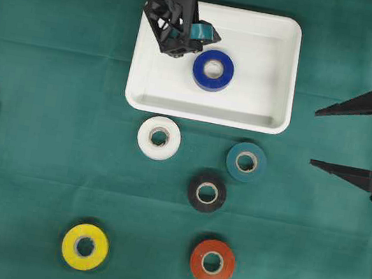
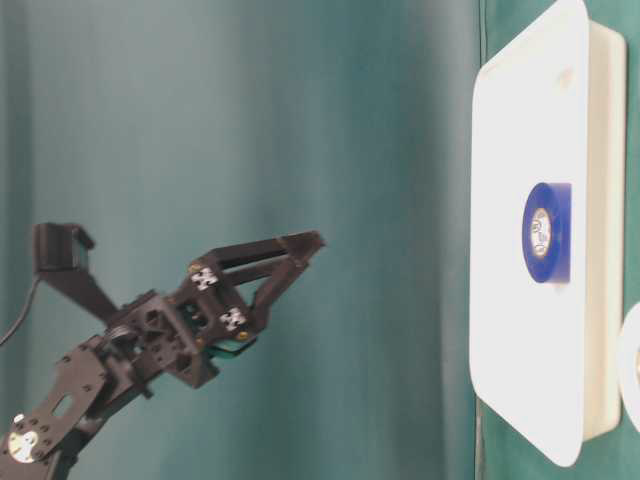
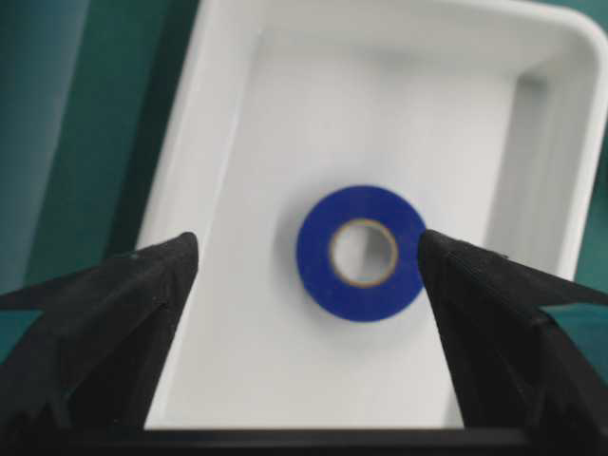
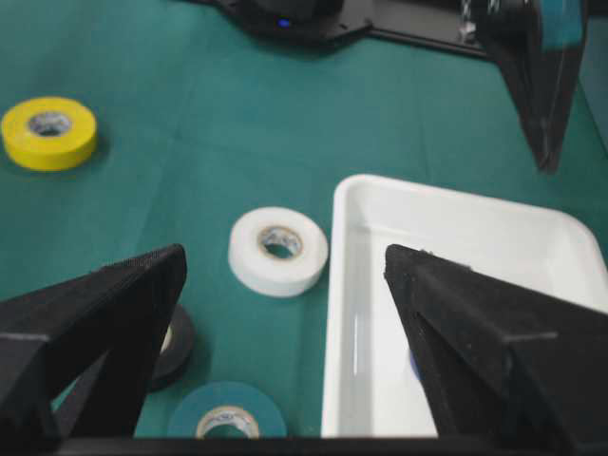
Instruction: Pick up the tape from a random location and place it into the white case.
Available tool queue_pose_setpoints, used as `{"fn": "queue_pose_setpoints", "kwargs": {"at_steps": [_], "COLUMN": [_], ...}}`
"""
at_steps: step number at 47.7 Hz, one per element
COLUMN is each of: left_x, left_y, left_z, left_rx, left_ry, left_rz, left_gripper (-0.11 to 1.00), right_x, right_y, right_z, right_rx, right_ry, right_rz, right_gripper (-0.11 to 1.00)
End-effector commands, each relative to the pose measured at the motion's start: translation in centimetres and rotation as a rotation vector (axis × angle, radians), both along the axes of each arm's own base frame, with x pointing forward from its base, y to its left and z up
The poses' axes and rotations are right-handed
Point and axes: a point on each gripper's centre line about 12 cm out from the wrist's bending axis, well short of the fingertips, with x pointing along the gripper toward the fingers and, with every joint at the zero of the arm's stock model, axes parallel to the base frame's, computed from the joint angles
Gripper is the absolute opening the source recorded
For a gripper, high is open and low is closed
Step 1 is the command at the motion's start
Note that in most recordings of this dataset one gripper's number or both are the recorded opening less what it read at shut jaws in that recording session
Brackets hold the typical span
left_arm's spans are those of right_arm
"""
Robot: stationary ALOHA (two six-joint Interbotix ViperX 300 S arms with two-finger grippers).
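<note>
A green cloth [image 1: 50,104] covers the table beneath the white case [image 1: 282,70].

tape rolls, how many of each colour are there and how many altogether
blue tape: 1, lying in the white case
white tape: 1
teal tape: 1
black tape: 1
yellow tape: 1
red tape: 1
Total: 6 rolls, 5 of them on the green cloth outside the case.
</note>
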Motion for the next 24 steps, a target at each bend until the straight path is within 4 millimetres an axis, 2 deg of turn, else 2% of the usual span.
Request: {"fn": "queue_pose_setpoints", "kwargs": {"at_steps": [1, 6, 11, 14, 20, 24], "left_x": [-0.4, -0.5, -0.3, 0.0, 0.5, 0.7], "left_y": [-0.2, -0.4, -1.5, -2.7, -6.8, -8.7], "left_z": [1.5, 1.6, 1.3, 1.2, 0.9, 0.6], "left_rx": [0.017, 0.016, 0.011, 0.008, 0.005, 0.007], "left_ry": [-0.036, -0.037, -0.032, -0.028, -0.024, -0.028], "left_rz": [-0.002, -0.004, -0.029, -0.057, -0.152, -0.199], "left_gripper": [0.95, 0.95, 0.95, 0.95, 0.95, 0.95], "right_x": [0.3, 0.3, 0.3, 0.3, 0.3, 0.4], "right_y": [0.0, 0.0, 0.0, 0.0, 0.0, 0.0], "right_z": [0.9, 0.9, 1.0, 1.1, 1.1, 1.2], "right_rx": [-0.002, 0.000, 0.003, 0.001, 0.001, 0.000], "right_ry": [-0.023, -0.025, -0.025, -0.026, -0.026, -0.028], "right_rz": [-0.001, -0.001, -0.002, -0.002, -0.002, -0.001], "right_gripper": [0.91, 0.91, 0.91, 0.91, 0.91, 0.91]}}
